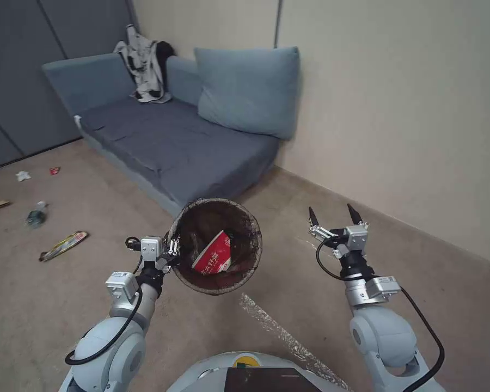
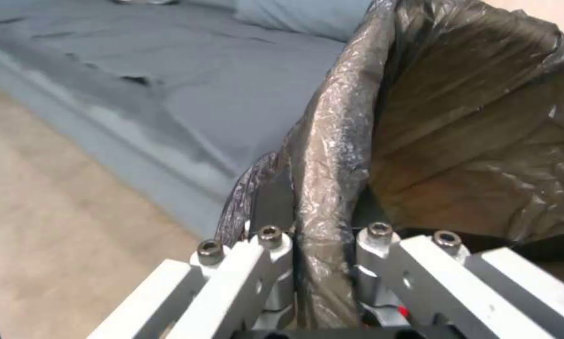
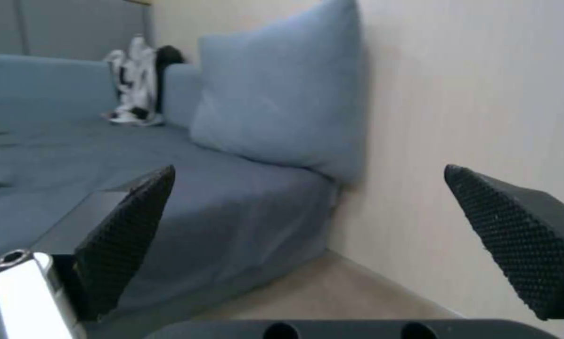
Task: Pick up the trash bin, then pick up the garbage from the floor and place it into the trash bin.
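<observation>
One red paper cup (image 1: pixel 214 255) sits in my bag-lined round white plastic trash bin (image 1: pixel 216 246) — light, slippery film (left gripper (image 1: pixel 172 251) pinches its rim); right gripper (image 1: pixel 335 215) gapes empty.

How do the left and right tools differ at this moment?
The left tool is shut on the trash bin rim, holding it off the floor; the right tool is open and empty. The left sits by the bin, the right hangs free nearer the wall. Both are raised in front of the robot.
</observation>
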{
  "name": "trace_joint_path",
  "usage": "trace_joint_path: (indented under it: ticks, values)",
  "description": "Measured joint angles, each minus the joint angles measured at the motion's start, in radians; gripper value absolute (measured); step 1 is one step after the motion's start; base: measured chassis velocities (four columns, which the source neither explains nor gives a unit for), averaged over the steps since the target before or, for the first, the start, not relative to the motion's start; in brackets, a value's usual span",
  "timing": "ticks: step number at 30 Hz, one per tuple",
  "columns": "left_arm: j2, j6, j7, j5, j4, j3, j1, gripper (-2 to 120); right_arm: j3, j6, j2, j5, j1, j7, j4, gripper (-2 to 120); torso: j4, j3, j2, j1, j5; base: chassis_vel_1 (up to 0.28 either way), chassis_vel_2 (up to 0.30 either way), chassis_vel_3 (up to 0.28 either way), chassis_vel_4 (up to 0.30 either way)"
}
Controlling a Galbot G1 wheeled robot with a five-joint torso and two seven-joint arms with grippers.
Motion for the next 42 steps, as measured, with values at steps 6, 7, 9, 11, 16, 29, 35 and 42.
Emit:
trace_joint_path:
  ticks: [6,7,9,11,16,29,35,42]
  values:
    - [0.0,-0.001,-0.002,-0.001,0.001,-0.001,0.0,7,-0.003,-0.005,-0.005,0.0,0.004,0.004,-0.002,100,0.0002,0.0,0.0,0.0,0.0,0.108,0.105,0.118,0.117]
    - [0.0,-0.001,-0.003,-0.001,0.001,-0.003,-0.001,7,-0.003,-0.005,-0.005,-0.001,0.005,0.004,-0.003,100,0.0001,0.0,0.0,0.0,0.0,0.106,0.094,0.11,0.115]
    - [0.0,-0.002,-0.002,-0.002,0.001,-0.004,-0.001,7,-0.003,-0.006,-0.006,-0.001,0.006,0.006,-0.006,100,-0.0001,0.0,0.0,0.0,0.0001,0.113,0.092,0.112,0.115]
    - [-0.001,-0.002,-0.002,-0.003,0.001,-0.004,-0.002,7,-0.003,-0.007,-0.006,-0.001,0.007,0.007,-0.007,100,-0.0002,0.0,0.0,0.0,0.0,0.121,0.102,0.104,0.118]
    - [-0.003,-0.003,-0.002,-0.003,0.003,-0.004,-0.002,7,-0.003,-0.022,-0.007,-0.001,0.007,0.013,-0.008,100,0.0001,0.0,0.0,0.0,0.0,0.122,0.109,0.099,0.11]
    - [-0.008,-0.006,-0.003,-0.001,0.003,-0.002,0.0,7,0.008,-0.032,-0.016,0.007,0.009,0.029,-0.009,100,0.0,0.0,0.0,0.0,0.0,0.112,0.105,0.119,0.115]
    - [-0.008,-0.008,-0.005,0.001,-0.004,-0.005,0.005,7,0.009,-0.038,-0.019,0.009,0.01,0.034,-0.005,100,0.0,0.0,0.0,0.0,0.0,0.111,0.114,0.1,0.104]
    - [-0.012,-0.013,-0.005,0.004,-0.009,-0.005,0.01,7,0.014,-0.044,-0.027,0.013,0.013,0.045,-0.002,100,0.0,0.0,0.0,0.0,0.0001,0.107,0.102,0.113,0.111]
